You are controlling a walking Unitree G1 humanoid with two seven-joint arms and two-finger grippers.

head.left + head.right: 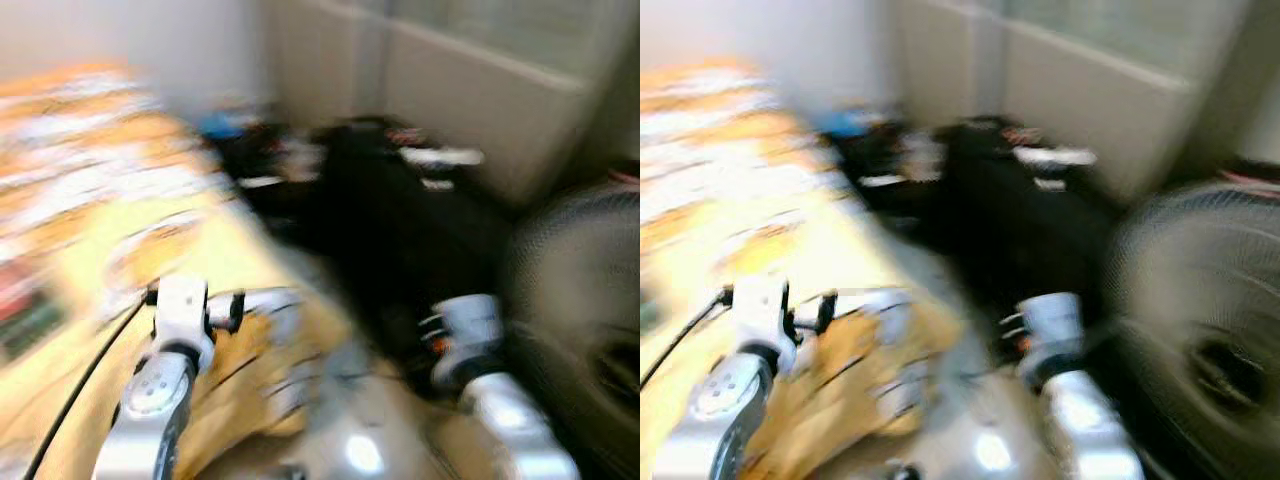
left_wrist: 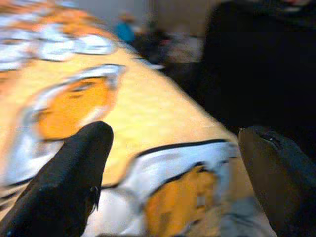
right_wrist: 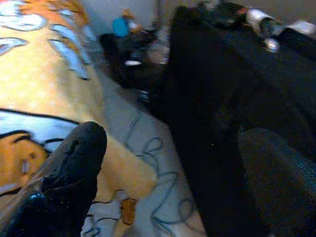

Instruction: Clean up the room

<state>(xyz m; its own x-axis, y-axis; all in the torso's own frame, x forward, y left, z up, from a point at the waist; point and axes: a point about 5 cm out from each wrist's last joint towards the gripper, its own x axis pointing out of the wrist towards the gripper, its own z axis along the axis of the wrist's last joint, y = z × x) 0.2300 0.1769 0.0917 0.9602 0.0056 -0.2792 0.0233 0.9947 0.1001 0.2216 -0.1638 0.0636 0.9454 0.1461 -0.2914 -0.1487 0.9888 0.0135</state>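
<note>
Both grippers had fingers spread wide, left gripper (image 2: pixel 173 163) over my yellow cartoon blanket (image 2: pixel 148 113), right gripper (image 3: pixel 168 168) near a black bag (image 3: pixel 247 89), head views blurry

Everything's pretty smeared, but on the left there's a bed with a yellow-orange cartoon-print blanket (image 1: pixel 90 190), white and orange shapes outlined in black, and its edge hangs down toward the grey floor (image 3: pixel 129 129). Next to it sits a big black suitcase-looking thing (image 1: pixel 400 230) with some small light-coloured bits on top that are too blurry to name, plus a dark pile of stuff with something blue (image 1: pixel 222 125) in the far corner by the wall. Over on the right is a standing fan (image 1: pixel 1200 320) with a round wire grille, and behind it all runs a pale panelled wall or wardrobe (image 1: pixel 470 80).
</note>
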